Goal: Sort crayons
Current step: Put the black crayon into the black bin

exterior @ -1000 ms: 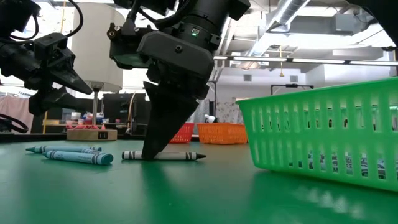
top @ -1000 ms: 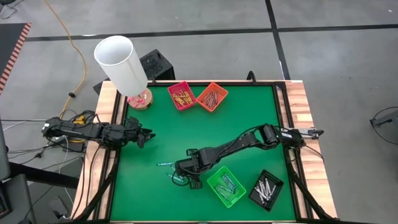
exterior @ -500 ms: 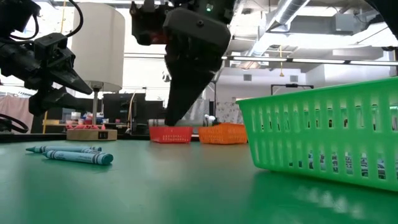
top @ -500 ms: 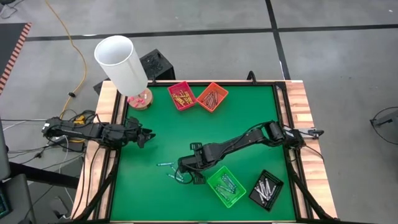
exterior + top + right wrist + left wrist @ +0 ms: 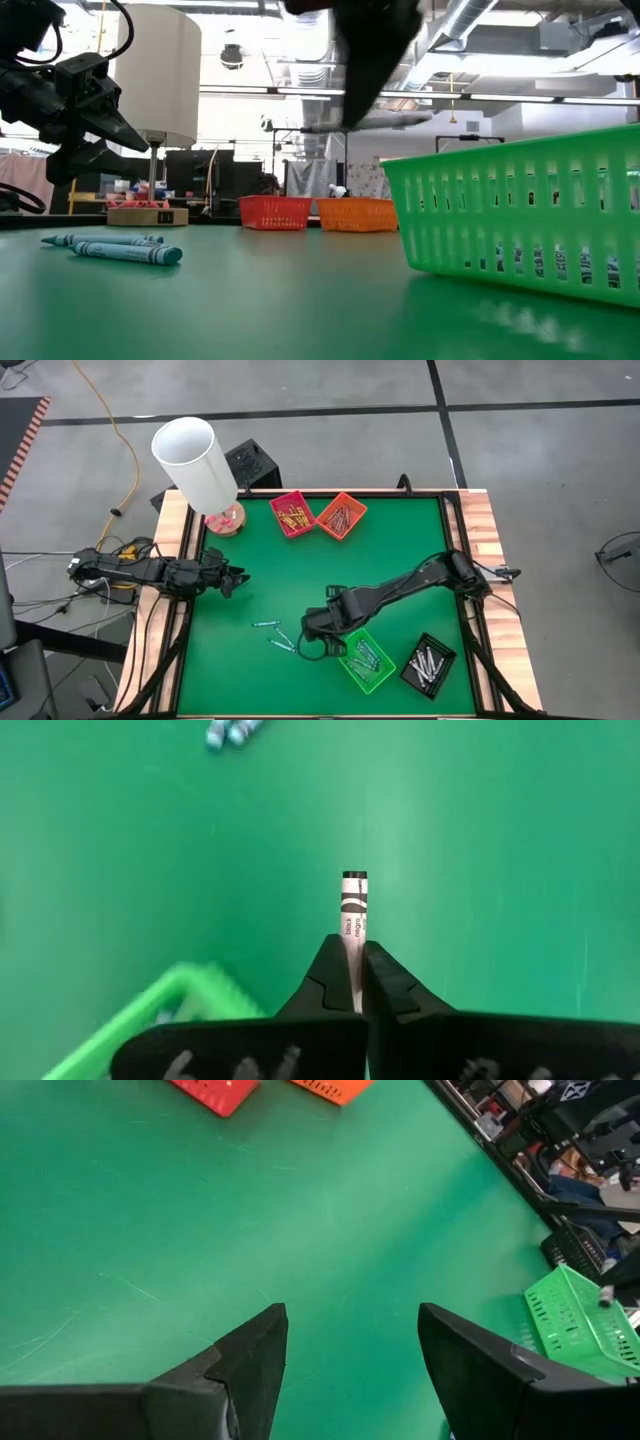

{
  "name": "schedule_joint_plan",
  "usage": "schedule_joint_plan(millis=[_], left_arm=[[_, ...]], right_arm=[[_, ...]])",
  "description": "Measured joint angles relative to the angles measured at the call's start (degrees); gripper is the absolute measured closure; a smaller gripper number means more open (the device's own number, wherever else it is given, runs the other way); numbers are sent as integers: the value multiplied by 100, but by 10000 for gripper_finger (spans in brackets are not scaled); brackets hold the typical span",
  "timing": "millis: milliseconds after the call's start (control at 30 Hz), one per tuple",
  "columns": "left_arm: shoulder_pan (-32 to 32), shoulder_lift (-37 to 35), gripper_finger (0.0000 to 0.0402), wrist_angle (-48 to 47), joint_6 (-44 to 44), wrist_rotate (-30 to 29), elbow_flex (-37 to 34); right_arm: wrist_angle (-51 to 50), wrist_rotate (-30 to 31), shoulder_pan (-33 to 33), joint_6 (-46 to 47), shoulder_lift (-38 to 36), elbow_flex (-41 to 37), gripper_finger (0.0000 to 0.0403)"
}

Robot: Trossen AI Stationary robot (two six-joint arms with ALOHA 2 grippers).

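Grey-white paper-wrapped crayon [image 5: 353, 920] is pinched in the right pincer [image 5: 354, 982] above the table; release into the matching black plastic tray [image 5: 431, 664] is judged next. Left pincer [image 5: 350, 1350] is held spread, idle.

A matt paper wrap is seen on the crayon [image 5: 353, 910]; slotted glossy plastic forms the green basket [image 5: 520, 215].

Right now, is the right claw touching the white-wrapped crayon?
Touching. The right wrist view shows the right claw pinching the white-wrapped crayon between its shut fingers above the green mat.

Grey-white crayon [image 5: 353, 910] pinched in right pincer [image 5: 356, 965], blue crayons [image 5: 112, 247] on mat
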Motion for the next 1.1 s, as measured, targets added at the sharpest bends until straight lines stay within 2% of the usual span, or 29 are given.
schedule_joint_plan(millis=[233, 433, 700, 1100], left_arm=[[-2, 0, 186, -1, -1, -2, 1], [-1, 0, 186, 0, -1, 2, 0], [-1, 0, 186, -1, 1, 2, 0], [-1, 0, 186, 0, 1, 2, 0]], right_arm=[[-1458, -60, 546, 1221, -107, 2, 401], [-2617, -71, 1134, 2669, -139, 2, 401], [-2628, -381, 1894, 4028, -334, -18, 401], [-2639, -409, 2867, 6524, -793, -22, 401]])
